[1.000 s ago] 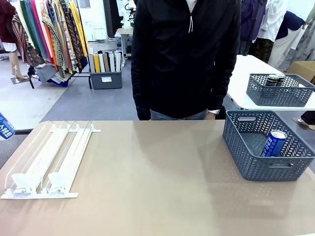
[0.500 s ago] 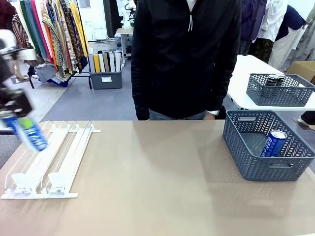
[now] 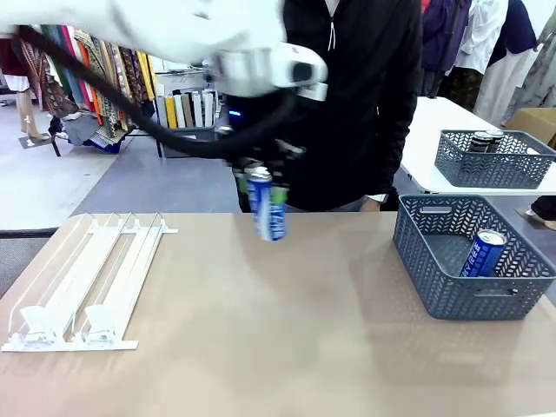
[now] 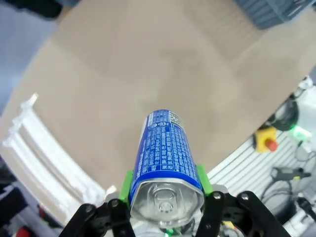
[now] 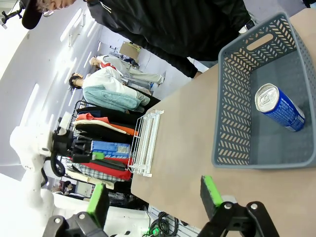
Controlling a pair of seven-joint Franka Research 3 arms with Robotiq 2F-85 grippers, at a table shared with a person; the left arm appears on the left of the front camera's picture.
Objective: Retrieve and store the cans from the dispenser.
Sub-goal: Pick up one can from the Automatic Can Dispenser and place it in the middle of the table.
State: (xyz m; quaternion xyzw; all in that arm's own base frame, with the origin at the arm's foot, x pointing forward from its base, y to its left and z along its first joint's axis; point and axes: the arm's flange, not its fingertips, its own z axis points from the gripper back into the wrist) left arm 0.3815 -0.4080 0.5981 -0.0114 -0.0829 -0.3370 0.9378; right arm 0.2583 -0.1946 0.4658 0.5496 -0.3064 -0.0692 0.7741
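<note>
Left gripper (image 3: pixel 263 201): your arm reaches across mid-table, jaws clamped
Right gripper (image 5: pixel 157 198): well above the table, fingers spread wide

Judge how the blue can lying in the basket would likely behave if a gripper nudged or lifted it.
The can leans tilted against the basket wall, so a nudge would probably make it slide or roll. Its smooth round body looks slippery, so a grip across the sides seems wisest. Its top looks unopened, so it is probably full and fairly heavy for its size.

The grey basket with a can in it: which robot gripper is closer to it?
Probably the right gripper: it hangs open just off the basket. The left gripper, gripping a blue can, is above mid-table, left of the basket.
</note>
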